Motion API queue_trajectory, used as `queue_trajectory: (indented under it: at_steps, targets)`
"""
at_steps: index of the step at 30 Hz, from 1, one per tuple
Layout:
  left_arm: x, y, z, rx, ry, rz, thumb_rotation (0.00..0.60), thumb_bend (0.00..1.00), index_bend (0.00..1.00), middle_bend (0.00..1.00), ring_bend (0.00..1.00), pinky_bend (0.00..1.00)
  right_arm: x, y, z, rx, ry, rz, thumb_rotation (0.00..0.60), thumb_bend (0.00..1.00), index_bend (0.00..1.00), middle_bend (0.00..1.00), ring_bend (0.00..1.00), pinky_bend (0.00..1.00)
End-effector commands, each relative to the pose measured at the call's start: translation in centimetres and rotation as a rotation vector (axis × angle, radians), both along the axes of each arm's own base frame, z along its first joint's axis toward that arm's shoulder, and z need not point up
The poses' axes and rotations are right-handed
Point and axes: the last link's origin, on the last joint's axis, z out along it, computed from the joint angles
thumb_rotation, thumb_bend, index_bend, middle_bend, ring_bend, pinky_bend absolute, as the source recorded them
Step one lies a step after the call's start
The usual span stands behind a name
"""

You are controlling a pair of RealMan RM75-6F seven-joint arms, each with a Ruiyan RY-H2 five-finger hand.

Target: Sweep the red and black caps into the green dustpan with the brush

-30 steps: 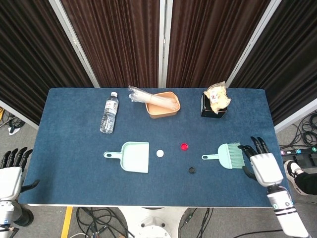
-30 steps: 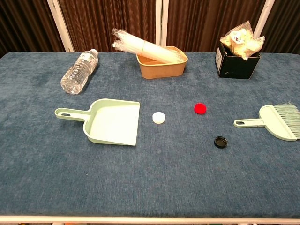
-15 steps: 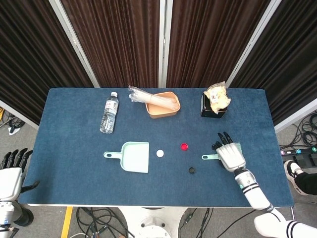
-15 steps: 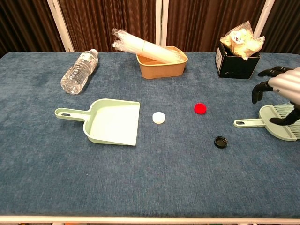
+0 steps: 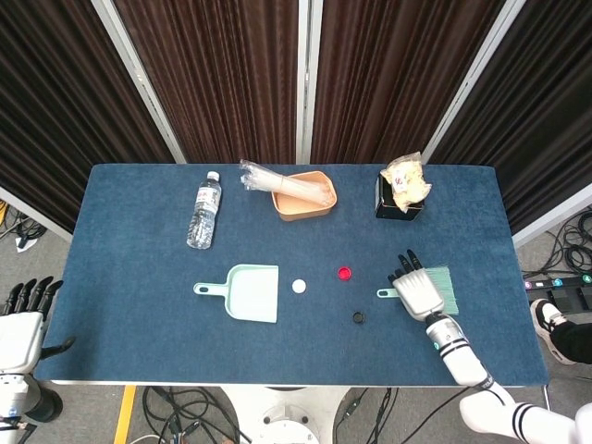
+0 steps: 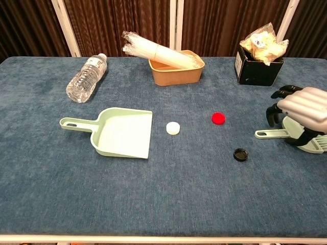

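Broadly laid out for a sweep leftward: blue cloth-covered table (image 5: 139,333) bearing mint-green plastic dustpan (image 5: 250,294) with mouth facing right toward red cap (image 5: 345,274) and black cap (image 5: 358,317), small white cap (image 5: 299,286) just beside that mouth. Hovering over pale-green hand brush (image 6: 276,133) at right, right hand (image 5: 421,293), fingers curled downward, apparently not gripping yet. Resting off-table, left hand (image 5: 20,324), fingers apart, holding nothing

Matt, napped blue cloth covers the table (image 6: 46,194); dustpan (image 6: 122,133) and brush (image 6: 306,140) look smooth plastic.
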Motion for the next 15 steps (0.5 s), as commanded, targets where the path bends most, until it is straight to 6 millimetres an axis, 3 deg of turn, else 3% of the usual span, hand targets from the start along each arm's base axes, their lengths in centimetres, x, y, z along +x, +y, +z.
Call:
queue_trajectory:
  at_steps: [1, 15]
  targets:
    - [-0.08, -0.01, 0.01, 0.0, -0.001, 0.003, 0.6, 0.09, 0.12, 0.07, 0.02, 0.01, 0.18, -0.16, -0.41, 0.006, -0.001, 0.001, 0.6, 0.17, 0.43, 0.4, 0.1, 0.0]
    - [-0.37, -0.06, -0.15, -0.002, -0.008, 0.009, 0.6, 0.09, 0.12, 0.07, 0.02, 0.01, 0.41, -0.25, -1.1, 0.017, 0.0, -0.006, 0.6, 0.22, 0.43, 0.48, 0.15, 0.01]
